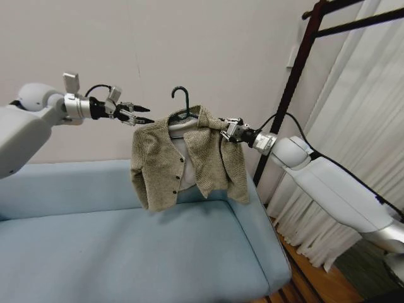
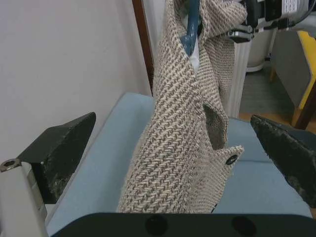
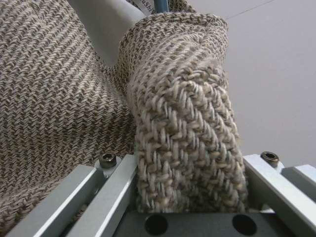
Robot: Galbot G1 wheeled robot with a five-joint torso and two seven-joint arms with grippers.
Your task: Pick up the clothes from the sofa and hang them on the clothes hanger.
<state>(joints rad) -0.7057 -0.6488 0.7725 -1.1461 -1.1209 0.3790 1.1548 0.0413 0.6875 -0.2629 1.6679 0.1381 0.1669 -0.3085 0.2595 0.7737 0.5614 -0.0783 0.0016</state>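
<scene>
- The right gripper [image 1: 228,128] is clamped on a shoulder of the cardigan [image 1: 189,158], which hangs on its hanger [image 1: 181,101] above the sofa [image 1: 95,240].
- The left gripper [image 1: 144,113] hovers just beside it, jaws apart.
- Likely the second grasp, by the left gripper; next, the hook must reach the rack [image 1: 297,76].

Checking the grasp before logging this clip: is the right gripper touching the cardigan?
Touching. The right wrist view shows the cardigan bunched between the fingers of the right gripper, pressed against both.
</scene>
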